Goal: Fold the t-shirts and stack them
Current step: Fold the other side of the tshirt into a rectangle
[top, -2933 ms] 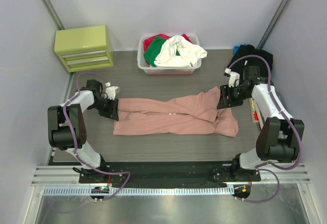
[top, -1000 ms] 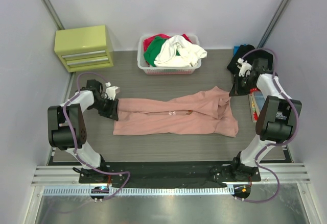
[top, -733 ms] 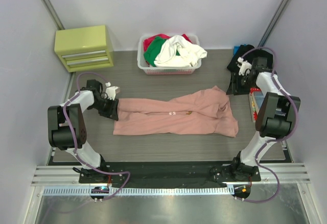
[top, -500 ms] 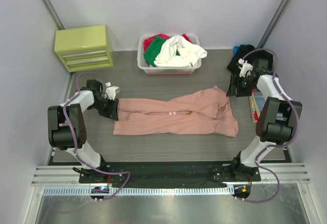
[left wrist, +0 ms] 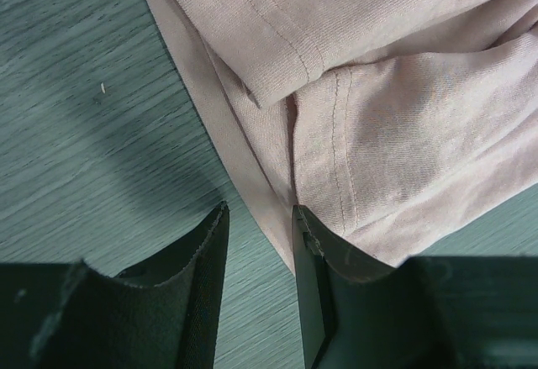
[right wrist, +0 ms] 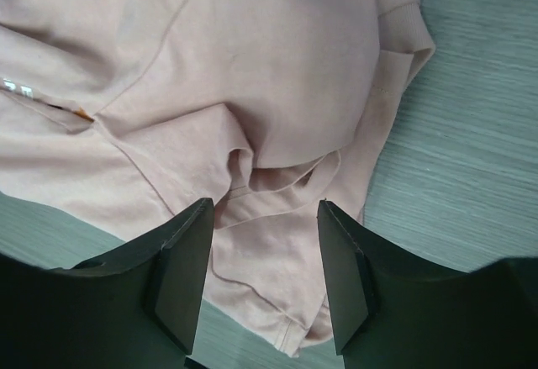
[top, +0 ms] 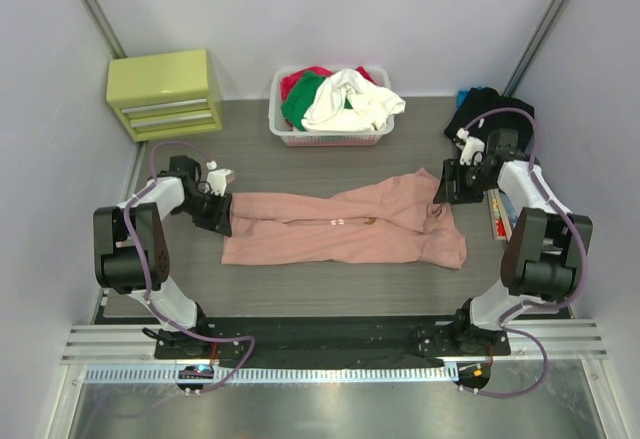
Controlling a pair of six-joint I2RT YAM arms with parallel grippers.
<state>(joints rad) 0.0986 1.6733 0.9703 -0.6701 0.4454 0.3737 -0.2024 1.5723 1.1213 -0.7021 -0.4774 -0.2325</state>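
Right gripper, jaws apart, over rumpled salmon-pink knit t-shirt

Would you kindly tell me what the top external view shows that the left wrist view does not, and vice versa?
Only the top external view: the basket of clothes, the green drawer unit, the black t-shirt and the right gripper, open over the salmon-pink t-shirt at its right end. Only the left wrist view: the shirt's hem stitching, and its edge running between the parted jaws of the left gripper. Both: the shirt's left end on the table.
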